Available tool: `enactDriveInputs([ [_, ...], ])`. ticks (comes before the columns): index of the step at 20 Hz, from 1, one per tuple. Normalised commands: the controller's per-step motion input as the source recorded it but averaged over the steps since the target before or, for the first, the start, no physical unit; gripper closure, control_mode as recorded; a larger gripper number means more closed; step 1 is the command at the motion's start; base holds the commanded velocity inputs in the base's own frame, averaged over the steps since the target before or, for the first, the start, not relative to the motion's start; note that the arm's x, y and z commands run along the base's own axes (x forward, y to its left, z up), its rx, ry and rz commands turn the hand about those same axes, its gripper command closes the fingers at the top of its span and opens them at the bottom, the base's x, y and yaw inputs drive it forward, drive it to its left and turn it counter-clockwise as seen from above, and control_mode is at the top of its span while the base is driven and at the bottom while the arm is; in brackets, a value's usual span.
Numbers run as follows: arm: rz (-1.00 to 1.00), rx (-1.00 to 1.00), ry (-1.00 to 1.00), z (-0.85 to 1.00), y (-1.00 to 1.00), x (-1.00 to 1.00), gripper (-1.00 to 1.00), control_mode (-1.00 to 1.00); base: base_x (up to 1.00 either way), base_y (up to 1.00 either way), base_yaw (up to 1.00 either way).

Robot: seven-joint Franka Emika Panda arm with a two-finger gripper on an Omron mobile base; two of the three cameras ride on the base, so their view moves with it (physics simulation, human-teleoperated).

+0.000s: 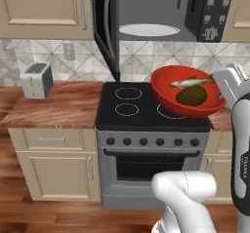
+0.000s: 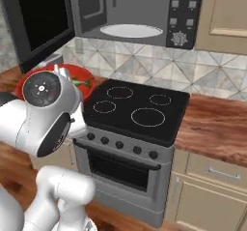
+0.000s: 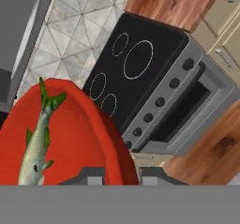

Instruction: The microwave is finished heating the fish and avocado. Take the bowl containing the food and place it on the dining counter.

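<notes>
So the gripper [image 3: 121,175] is clamped on the rim of the red bowl [image 1: 188,98], held in the air over the stove's [image 1: 152,111] right front corner. Fish [image 1: 189,82] and avocado [image 1: 191,96] sit inside. Microwave [image 1: 161,10] door hangs open above.

The glossy red bowl [image 1: 188,100] hangs tilted in the air above the stove's right burners, at about 5 o'clock from the open microwave [image 1: 161,12]. Inside it lie the slender silver-green fish [image 1: 191,81] and, at its 6 o'clock, the dark avocado [image 1: 192,96]. The microwave's white turntable [image 1: 149,29] sits bare.
</notes>
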Motion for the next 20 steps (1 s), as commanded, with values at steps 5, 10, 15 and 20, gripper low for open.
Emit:
enactDriveInputs([
  [5, 0.0, 0.0, 0.0, 0.0, 0.0, 0.0, 1.0, 1.0, -0.9, -0.05, 0.84],
  [10, 0.0, 0.0, 0.0, 0.0, 0.0, 0.0, 1.0, 1.0, -0.3, 0.03, 1.0],
  [15, 0.0, 0.0, 0.0, 0.0, 0.0, 0.0, 1.0, 1.0, 0.0, 0.29, 0.97],
  [20, 0.0, 0.0, 0.0, 0.0, 0.0, 0.0, 1.0, 1.0, 0.58, 0.37, 0.76],
])
